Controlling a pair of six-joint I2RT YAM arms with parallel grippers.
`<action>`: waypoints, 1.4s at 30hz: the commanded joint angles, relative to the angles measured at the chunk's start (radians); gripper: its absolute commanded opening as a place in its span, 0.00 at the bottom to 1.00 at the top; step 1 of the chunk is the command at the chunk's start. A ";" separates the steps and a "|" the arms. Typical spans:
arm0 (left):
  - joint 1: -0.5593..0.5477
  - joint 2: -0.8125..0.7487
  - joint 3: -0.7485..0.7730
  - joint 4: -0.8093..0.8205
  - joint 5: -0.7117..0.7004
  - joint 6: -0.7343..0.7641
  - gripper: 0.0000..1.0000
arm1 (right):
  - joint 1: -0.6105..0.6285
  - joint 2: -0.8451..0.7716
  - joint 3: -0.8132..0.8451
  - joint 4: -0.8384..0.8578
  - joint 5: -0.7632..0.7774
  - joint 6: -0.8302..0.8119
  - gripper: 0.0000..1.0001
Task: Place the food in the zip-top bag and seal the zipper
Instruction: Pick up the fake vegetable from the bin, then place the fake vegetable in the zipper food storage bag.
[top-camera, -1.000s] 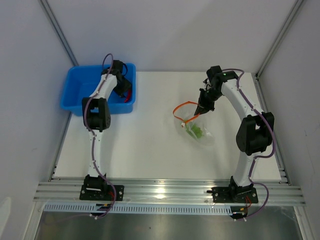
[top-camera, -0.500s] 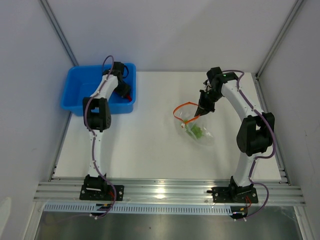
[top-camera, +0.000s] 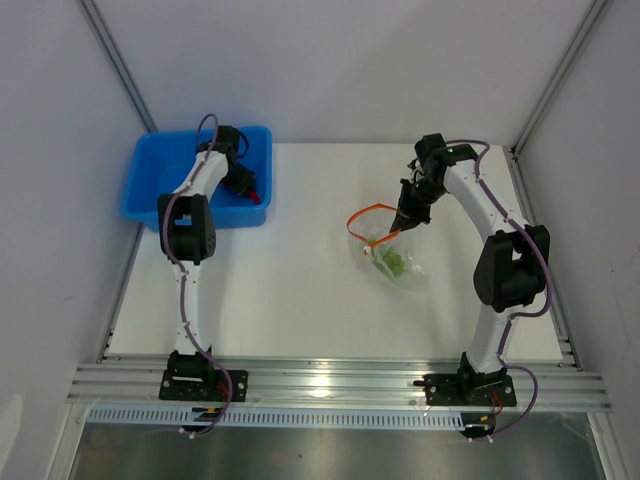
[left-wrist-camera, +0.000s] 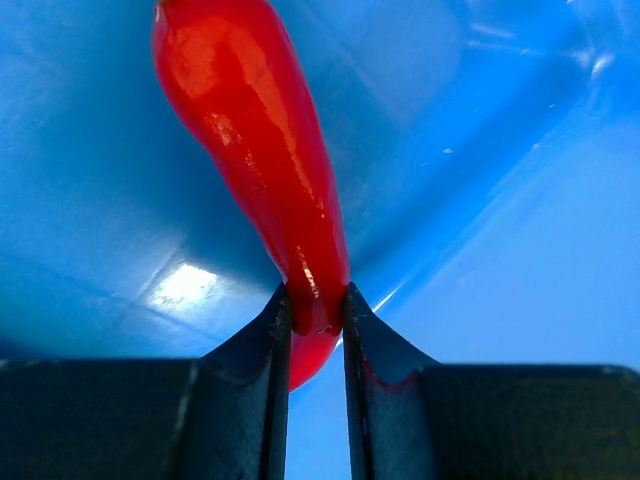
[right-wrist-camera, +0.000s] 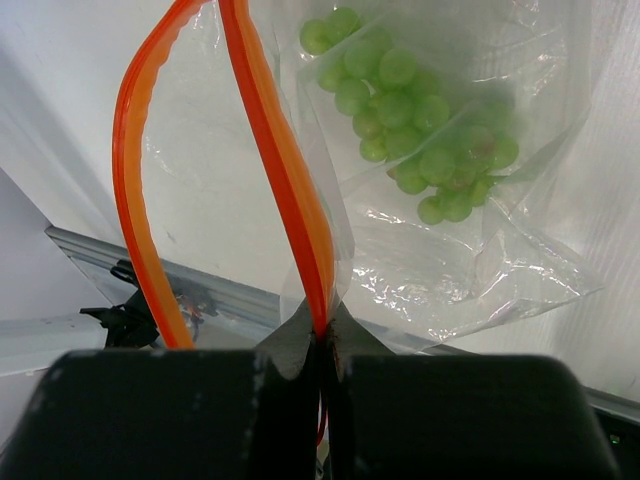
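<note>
Left tool (left-wrist-camera: 317, 308) is inside blue tub (top-camera: 152, 190), close to the tub's right wall, fingers pinched on the lower end of slim red piece (left-wrist-camera: 262, 150); can't tell if the piece is off the tub floor. Right tool (right-wrist-camera: 322, 338) sits well right of the tub, clamped tight on zipper (right-wrist-camera: 275, 160) of zip-top bag (right-wrist-camera: 470, 280), strip looping up and mouth gaping. Bag body lies on table (top-camera: 300, 290), also right of the tub, with grapes (right-wrist-camera: 405, 120) inside it.
</note>
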 joint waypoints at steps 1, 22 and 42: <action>0.013 -0.071 -0.052 0.009 0.031 -0.001 0.01 | -0.008 -0.044 0.014 0.012 -0.021 -0.019 0.00; 0.009 -0.456 -0.321 0.132 0.063 0.065 0.01 | -0.006 -0.084 0.001 0.043 -0.042 -0.034 0.00; -0.174 -1.066 -0.751 0.275 0.471 0.208 0.01 | 0.092 -0.179 -0.053 0.103 0.056 -0.068 0.00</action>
